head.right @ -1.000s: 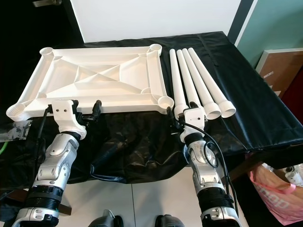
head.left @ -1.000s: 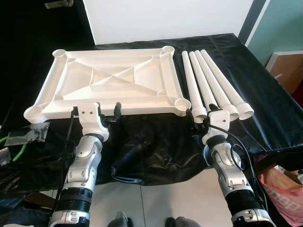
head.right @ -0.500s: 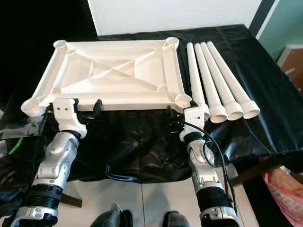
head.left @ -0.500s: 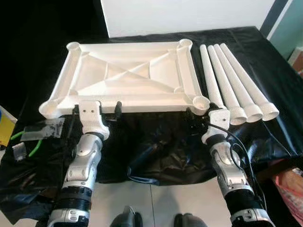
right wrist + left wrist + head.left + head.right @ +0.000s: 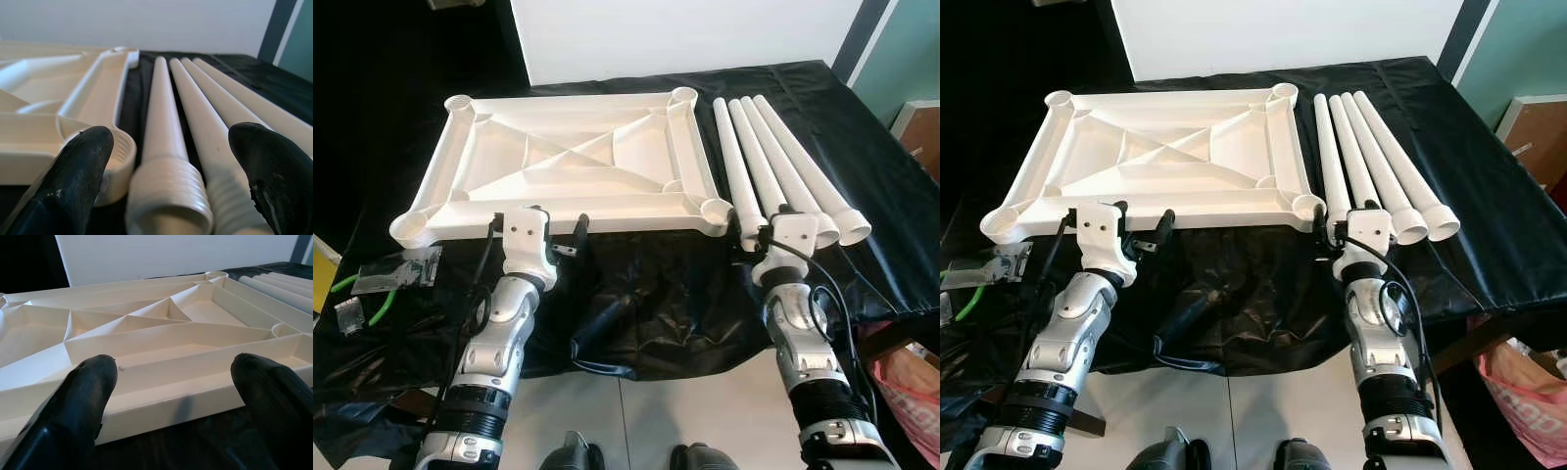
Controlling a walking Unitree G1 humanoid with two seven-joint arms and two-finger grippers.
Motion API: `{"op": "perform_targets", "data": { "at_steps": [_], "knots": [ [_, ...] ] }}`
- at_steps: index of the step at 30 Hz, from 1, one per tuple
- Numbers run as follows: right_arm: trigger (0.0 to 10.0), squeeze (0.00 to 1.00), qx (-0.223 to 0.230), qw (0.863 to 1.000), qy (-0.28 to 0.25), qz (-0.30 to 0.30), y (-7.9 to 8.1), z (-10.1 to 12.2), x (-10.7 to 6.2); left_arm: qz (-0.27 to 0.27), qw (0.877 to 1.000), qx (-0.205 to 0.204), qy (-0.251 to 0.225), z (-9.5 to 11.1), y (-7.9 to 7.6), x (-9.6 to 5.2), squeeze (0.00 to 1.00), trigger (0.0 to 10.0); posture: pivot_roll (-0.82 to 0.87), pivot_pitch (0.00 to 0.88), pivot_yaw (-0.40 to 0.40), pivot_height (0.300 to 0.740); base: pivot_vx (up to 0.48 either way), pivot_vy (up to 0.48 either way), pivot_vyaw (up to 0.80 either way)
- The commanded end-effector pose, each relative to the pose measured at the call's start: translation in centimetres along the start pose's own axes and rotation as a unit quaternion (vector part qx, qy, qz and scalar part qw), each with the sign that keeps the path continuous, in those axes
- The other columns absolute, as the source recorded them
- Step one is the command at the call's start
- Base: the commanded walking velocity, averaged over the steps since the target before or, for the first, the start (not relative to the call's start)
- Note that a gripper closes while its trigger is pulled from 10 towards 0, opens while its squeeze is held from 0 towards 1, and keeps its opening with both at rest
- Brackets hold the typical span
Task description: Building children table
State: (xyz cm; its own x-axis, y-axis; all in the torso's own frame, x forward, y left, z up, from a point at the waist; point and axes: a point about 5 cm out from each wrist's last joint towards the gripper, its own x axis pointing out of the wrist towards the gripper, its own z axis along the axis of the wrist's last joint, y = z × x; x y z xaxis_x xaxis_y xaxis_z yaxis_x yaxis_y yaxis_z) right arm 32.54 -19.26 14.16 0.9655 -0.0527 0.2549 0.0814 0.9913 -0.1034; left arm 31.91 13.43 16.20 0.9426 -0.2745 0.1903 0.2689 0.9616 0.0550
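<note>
The white tabletop is laid upside down, ribs up, on the black-draped surface, toward its left side. Four white legs are lined up side by side just beside it, toward the right edge. The left gripper is held at the tabletop's near rim, jaws spread wide. The right gripper is parked at the legs' threaded near ends, jaws wide apart, nothing held.

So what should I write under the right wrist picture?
Open right gripper faces the nearest table leg, beside the upside-down tabletop.
</note>
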Motion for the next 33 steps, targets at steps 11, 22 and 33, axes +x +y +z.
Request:
{"op": "perform_targets", "data": {
  "at_steps": [11, 22, 33],
  "knots": [
    [10.0, 0.0, 0.006, 0.999, 0.024, -0.024, -1.4, -0.6, 0.5, -0.125, 0.992, -0.008, 0.005, 0.0, -2.5, -0.6, 0.0, 10.0, -0.01, 0.111, 0.034, 0.74, 0.0, 0.0, 0.0],
    [8.2, 0.0, 0.031, 0.998, 0.049, -0.04, -2.1, -1.3, 0.7, -0.139, 0.99, -0.01, 0.01, 0.0, -2.8, -0.7, 0.0, 10.0, 0.0, 0.107, 0.037, 0.74, 0.0, 0.0, 0.0],
    [10.0, 0.0, 0.043, 0.994, 0.091, -0.043, -2.3, -2.4, 0.9, -0.141, 0.99, -0.01, 0.014, 0.0, -2.9, -1.0, 0.0, 10.0, 0.0, 0.113, 0.033, 0.74, 0.0, 0.0, 0.0]
  ]
}}
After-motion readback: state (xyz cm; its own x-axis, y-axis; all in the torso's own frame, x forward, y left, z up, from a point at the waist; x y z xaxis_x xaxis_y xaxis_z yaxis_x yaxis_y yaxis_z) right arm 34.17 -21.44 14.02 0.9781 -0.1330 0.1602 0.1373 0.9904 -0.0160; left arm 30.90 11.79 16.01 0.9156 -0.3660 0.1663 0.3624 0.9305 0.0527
